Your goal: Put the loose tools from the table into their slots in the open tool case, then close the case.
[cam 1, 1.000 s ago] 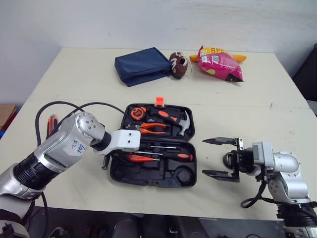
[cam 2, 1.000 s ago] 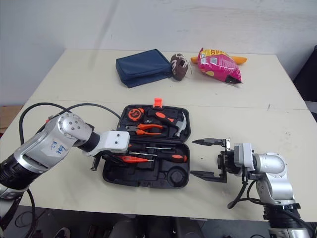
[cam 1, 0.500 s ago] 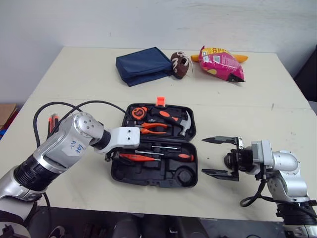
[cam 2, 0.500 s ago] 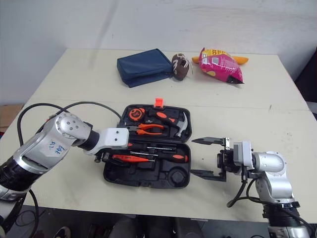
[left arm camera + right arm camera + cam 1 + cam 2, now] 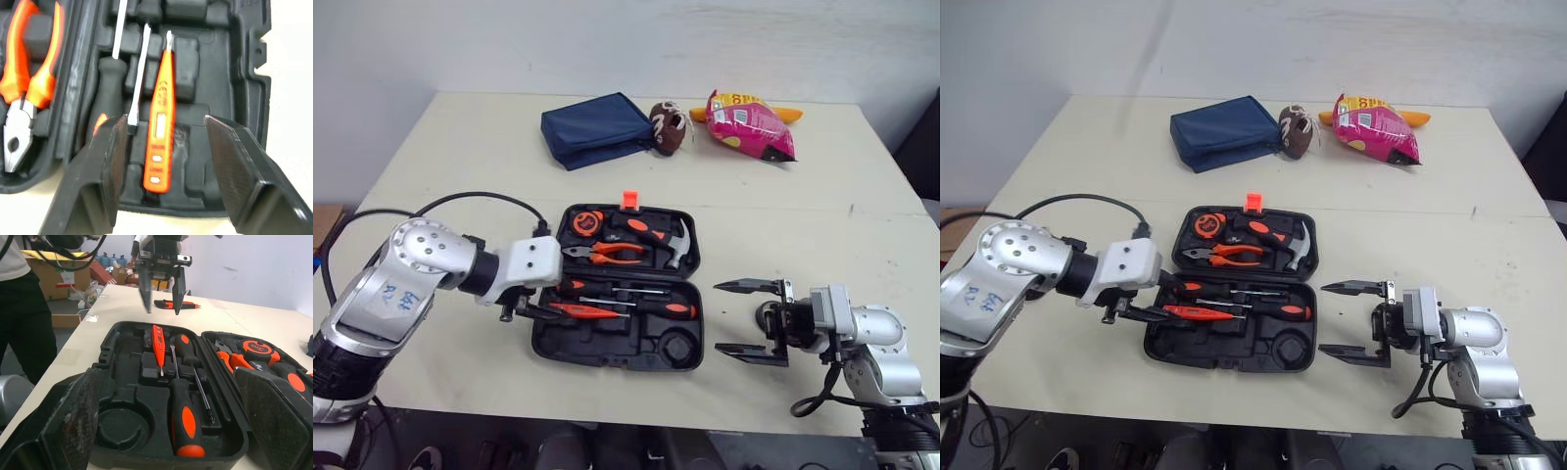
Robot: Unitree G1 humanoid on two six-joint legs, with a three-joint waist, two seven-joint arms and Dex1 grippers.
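Presently the left hand (image 5: 166, 125) stands at one end of the open tool case (image 5: 607, 351), its fingers spread wide and gripping nothing. Directly between those fingers, clear of both, an orange tester pen (image 5: 159, 147) lies in the case's moulded tray. Two screwdrivers (image 5: 646, 306) lie alongside the pen, just past one finger. Further out from the hand, in the other half of the case, sit the pliers (image 5: 602, 257), a hammer (image 5: 668, 241) and a tape measure (image 5: 585, 222). The case is open, resting flat on the worktop (image 5: 460, 157).

Behind the left hand, one loose black-and-orange tool (image 5: 176, 305) lies on the worktop; its type cannot be determined.

At the opposite end of the case is the right hand (image 5: 717, 316), fingers spread and empty, tips pointing at the case wall and just short of it.

Well away from both hands, at the far side of the worktop, are a blue pouch (image 5: 597, 127), a brown toy (image 5: 668, 127) and a pink bag (image 5: 749, 125). A person (image 5: 19, 308) stands off the worktop's edge, beyond the left hand.
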